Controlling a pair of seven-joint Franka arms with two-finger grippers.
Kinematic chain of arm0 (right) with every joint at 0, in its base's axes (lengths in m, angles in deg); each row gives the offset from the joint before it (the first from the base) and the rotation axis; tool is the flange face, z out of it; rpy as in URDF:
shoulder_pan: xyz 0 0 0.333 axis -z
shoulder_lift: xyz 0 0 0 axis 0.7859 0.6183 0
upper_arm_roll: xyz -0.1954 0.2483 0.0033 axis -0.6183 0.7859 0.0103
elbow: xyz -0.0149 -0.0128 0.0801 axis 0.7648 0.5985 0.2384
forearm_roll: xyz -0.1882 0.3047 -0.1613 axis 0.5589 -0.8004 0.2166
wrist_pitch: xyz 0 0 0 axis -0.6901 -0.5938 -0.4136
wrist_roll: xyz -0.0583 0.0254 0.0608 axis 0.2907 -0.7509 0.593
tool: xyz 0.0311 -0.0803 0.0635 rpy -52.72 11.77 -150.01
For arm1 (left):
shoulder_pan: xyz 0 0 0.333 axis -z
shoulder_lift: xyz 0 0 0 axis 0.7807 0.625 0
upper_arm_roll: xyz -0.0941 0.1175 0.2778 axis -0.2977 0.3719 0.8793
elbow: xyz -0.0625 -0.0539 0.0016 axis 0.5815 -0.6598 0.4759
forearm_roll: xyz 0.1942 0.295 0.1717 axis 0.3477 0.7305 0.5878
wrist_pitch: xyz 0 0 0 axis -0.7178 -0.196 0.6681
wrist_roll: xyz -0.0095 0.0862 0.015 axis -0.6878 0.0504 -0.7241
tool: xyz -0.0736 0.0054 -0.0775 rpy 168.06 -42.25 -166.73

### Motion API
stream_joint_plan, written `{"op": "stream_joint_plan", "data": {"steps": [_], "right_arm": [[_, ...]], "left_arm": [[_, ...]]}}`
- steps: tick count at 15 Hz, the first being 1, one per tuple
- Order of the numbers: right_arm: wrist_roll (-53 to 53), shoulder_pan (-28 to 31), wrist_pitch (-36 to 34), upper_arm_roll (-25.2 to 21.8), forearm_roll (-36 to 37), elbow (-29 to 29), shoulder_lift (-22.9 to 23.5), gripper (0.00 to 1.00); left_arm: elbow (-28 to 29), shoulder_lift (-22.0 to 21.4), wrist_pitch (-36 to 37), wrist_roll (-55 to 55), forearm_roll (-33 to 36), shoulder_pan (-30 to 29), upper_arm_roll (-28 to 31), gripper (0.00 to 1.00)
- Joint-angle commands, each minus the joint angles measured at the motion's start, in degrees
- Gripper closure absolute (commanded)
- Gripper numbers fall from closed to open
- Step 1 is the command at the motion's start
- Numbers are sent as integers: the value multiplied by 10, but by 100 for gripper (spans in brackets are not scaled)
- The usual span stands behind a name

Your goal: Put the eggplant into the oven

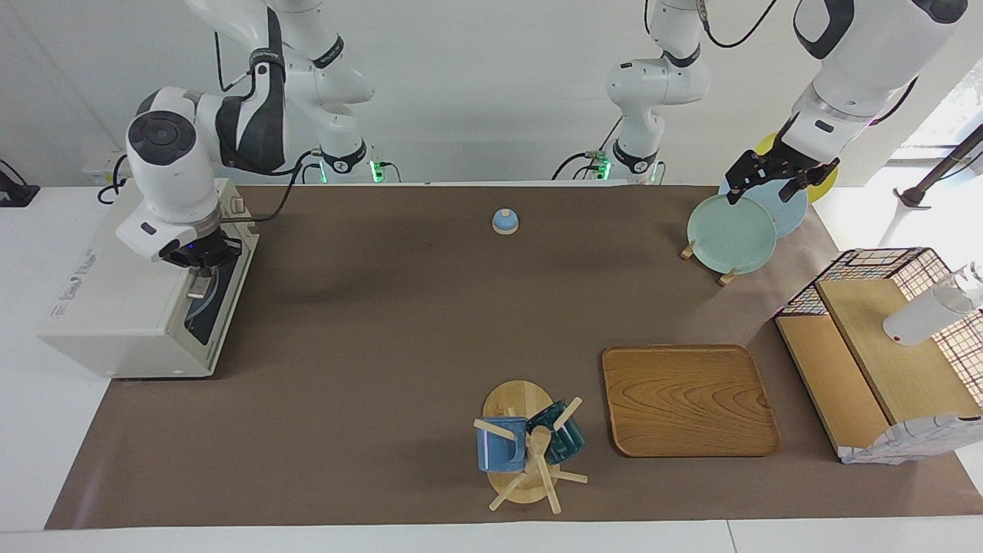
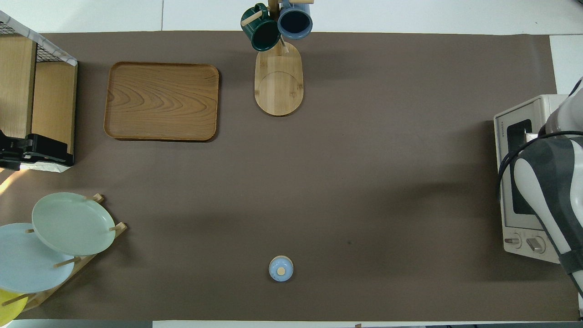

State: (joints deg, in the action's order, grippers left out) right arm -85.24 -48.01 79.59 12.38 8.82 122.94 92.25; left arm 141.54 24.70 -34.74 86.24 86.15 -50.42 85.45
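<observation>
At the oven [image 1: 130,307] door, the right end effector [image 1: 201,286] hovers.

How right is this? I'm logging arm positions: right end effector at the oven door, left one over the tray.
Wrong on one point: the facing view shows the left end effector over the plates, not the tray. The right end effector is at the oven door.

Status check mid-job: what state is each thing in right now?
oven: door looks shut
eggplant: not in view
right gripper: at the oven door's top edge
left gripper: open, holding nothing, over the plates
plates: standing in their rack
mugs: hung on their stand
</observation>
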Motion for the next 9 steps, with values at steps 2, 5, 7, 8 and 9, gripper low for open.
{"op": "stream_joint_plan", "data": {"steps": [2,5,7,8,9], "right_arm": [[-5,2,-41,4,-7,-37,11,96],[-7,2,-95,4,-61,-106,13,89],[-6,1,-118,6,-111,-130,11,79],[-6,-1,-121,14,-137,-136,9,68],[-6,-1,-121,18,-156,-141,8,33]], "left_arm": [[4,-7,-3,0,8,-5,-4,0],[4,-7,-3,0,8,-5,-4,0],[4,-7,-3,0,8,-5,-4,0],[4,-7,-3,0,8,-5,-4,0],[4,-7,-3,0,8,-5,-4,0]]}}
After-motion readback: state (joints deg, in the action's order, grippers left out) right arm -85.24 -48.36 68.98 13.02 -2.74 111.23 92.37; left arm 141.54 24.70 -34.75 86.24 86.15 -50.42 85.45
